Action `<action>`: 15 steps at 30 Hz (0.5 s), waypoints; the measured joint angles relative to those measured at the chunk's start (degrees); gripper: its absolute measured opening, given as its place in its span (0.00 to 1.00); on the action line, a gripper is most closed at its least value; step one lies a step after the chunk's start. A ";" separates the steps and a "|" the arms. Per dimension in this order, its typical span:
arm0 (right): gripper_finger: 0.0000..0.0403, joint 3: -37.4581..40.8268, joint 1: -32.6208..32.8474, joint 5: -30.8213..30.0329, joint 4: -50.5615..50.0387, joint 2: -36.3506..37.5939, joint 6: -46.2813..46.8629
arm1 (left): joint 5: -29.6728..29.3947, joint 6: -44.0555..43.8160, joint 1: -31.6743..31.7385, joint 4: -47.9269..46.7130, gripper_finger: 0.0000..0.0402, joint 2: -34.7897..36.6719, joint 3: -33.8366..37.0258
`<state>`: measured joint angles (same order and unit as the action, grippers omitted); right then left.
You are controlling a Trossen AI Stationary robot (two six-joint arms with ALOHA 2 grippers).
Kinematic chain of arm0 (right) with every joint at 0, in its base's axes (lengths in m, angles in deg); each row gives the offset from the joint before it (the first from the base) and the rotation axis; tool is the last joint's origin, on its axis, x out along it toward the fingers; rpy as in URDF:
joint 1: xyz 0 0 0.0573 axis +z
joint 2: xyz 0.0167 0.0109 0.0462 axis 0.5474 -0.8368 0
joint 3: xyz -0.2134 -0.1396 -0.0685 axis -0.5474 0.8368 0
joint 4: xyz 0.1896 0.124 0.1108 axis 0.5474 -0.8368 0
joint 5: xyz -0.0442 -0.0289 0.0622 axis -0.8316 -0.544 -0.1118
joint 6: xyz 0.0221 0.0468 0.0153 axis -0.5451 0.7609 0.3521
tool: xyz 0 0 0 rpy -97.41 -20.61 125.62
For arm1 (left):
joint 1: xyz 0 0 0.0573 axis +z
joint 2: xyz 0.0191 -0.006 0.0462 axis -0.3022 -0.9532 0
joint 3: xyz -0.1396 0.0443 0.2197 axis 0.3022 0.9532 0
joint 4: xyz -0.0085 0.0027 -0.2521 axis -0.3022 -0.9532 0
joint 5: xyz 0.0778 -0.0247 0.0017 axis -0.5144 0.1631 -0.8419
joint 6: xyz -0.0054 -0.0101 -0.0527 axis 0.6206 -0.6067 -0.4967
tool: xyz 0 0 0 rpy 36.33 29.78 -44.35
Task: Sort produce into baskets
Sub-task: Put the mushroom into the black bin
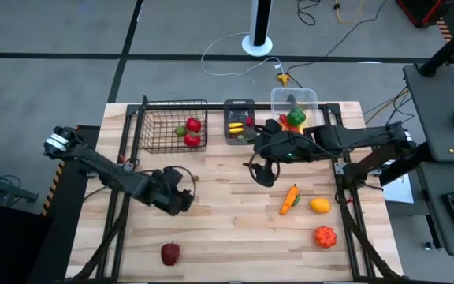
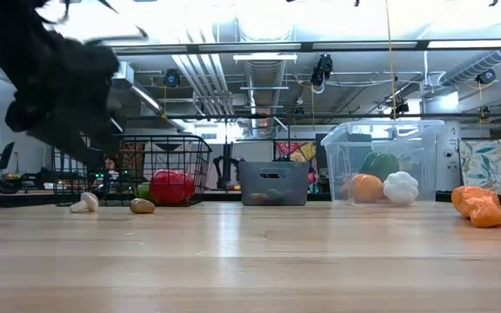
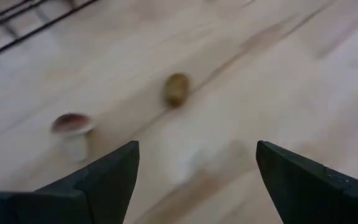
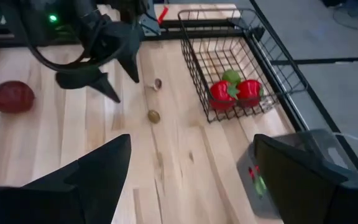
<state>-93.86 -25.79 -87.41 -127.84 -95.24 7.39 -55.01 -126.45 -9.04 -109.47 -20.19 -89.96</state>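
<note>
My left gripper (image 1: 184,189) (image 3: 194,155) is open and empty, hovering over the table left of centre. Just beyond its fingers, a small brown-capped mushroom (image 3: 73,129) and a small olive-brown piece (image 3: 176,89) rest on the wood. My right gripper (image 1: 262,173) (image 4: 191,149) is open and empty near the table's middle. At the far edge, the black wire basket (image 1: 154,134) holds red and green pieces. The dark grey bin (image 1: 239,104) holds yellow and red ones. The clear tub (image 1: 310,96) holds a green pepper and others. A carrot (image 1: 290,197), a yellow fruit (image 1: 320,206), an orange-red piece (image 1: 325,235) and a red apple (image 1: 169,252) lie loose.
The three containers stand in a row along the far edge. The loose carrot, yellow fruit and orange-red piece lie at the right near side, and the apple lies near the front edge at the left. Bare wood lies between them in the middle of the table.
</note>
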 joint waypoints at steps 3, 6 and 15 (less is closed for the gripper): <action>0.82 1.23 -0.02 -0.03 0.12 0.38 0.80 | 1.51 -1.48 2.16 -3.13 0.76 -2.01 0.00; 0.82 1.40 0.00 0.01 0.11 -0.05 0.82 | 1.57 -4.11 3.22 -6.91 0.74 -3.19 0.00; 0.81 1.40 -0.02 0.04 0.45 -0.75 0.62 | 1.15 -3.14 7.07 -12.72 0.70 -5.10 0.63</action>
<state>-92.46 -25.81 -87.38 -127.40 -95.99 8.01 -53.86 -129.60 -1.97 -122.19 -25.29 -89.33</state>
